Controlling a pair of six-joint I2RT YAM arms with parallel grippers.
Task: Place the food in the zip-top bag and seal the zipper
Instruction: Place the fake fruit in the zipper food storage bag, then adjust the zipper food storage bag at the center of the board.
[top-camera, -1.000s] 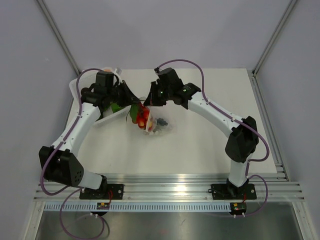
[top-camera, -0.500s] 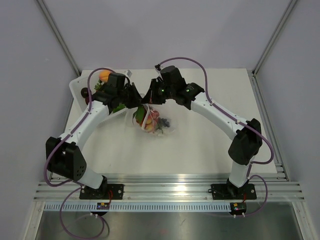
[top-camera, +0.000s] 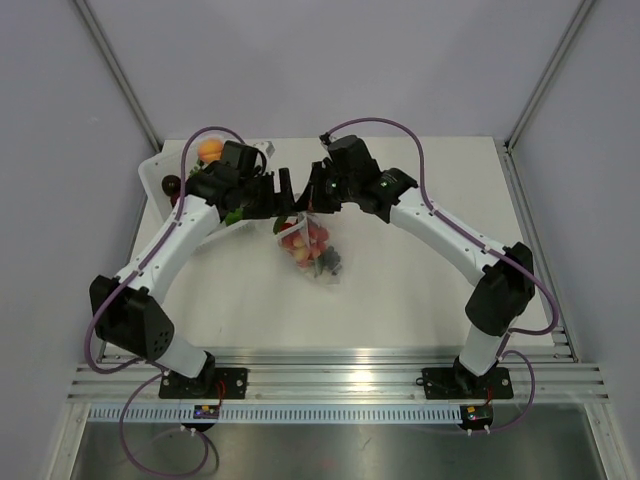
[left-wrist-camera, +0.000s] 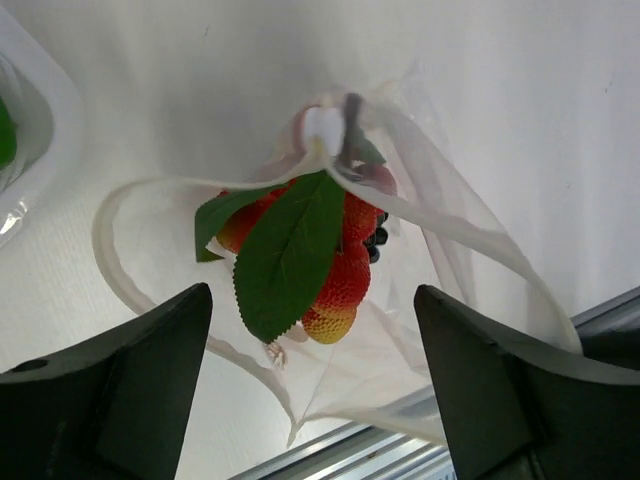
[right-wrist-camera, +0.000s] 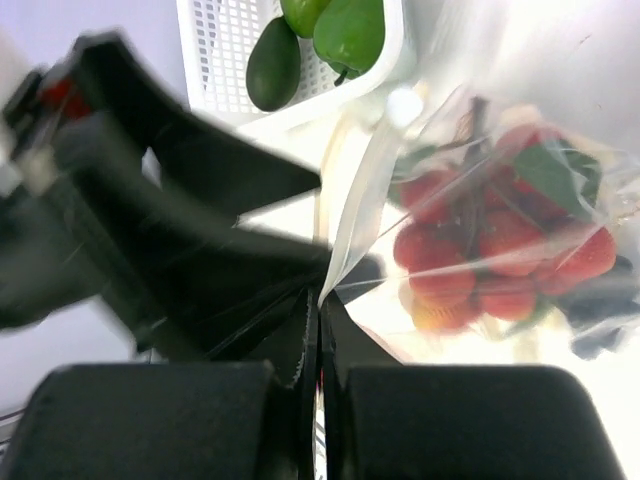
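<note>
Zip-top bag (top-camera: 318, 250) over white table (top-camera: 400, 290) | right fingers (right-wrist-camera: 200, 420) pinch it | left fingers (left-wrist-camera: 110, 390) spread | grey walls (top-camera: 350, 60)

Red and yellow-orange food (left-wrist-camera: 345, 285) is being shown through the colourless, transparent zip-top bag (left-wrist-camera: 470, 240). It is being topped by a dark green leaf (left-wrist-camera: 290, 250), with blackish-purple berries (left-wrist-camera: 378, 238) beside it. Bright and dark green pieces (right-wrist-camera: 345, 30) are being displayed in the white tray (right-wrist-camera: 215, 40), which is patterned with a fine square lattice. White arms (top-camera: 440, 228) are being trailed by purple cables (top-camera: 375, 121).
</note>
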